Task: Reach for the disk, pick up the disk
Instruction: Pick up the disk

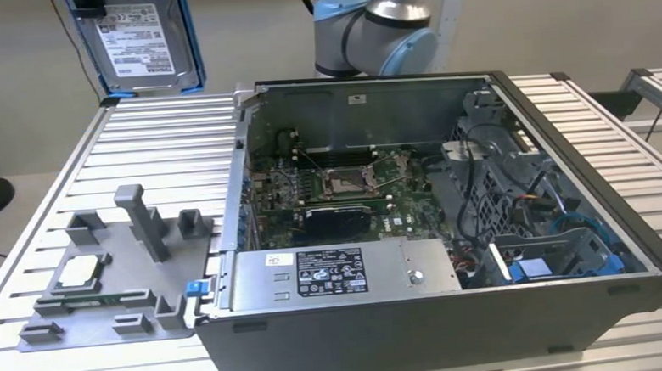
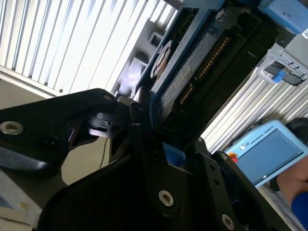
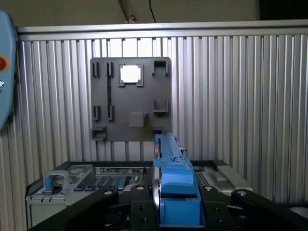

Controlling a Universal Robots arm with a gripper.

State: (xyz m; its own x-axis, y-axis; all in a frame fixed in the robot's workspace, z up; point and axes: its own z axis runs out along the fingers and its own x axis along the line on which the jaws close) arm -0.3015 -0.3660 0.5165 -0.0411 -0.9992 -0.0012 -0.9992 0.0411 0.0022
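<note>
**Gripper [image 3: 175,214] clamped on disk [image 3: 175,185], disk up off the bench [image 1: 158,135]**

Black fingers [image 3: 142,211] pinch the blue bracket [image 3: 168,149] edge-on in the first wrist view, and the hold looks centred. In the exterior view the disk hangs high over the bench's far corner at that view's left. It's well apart from the open case [image 1: 452,315] and the grey tray [image 1: 143,276].

My read: pick essentially made. To do it well, squeeze on the bracket sides, not the label face or the connector pins [image 2: 211,55]. Hold it upright, no swing.

Print: white label [image 1: 130,34] on the disk face, black-and-white label [image 1: 330,272] on the box inside the case, markings on the pendant [image 2: 269,149]. Too small to make out.
</note>
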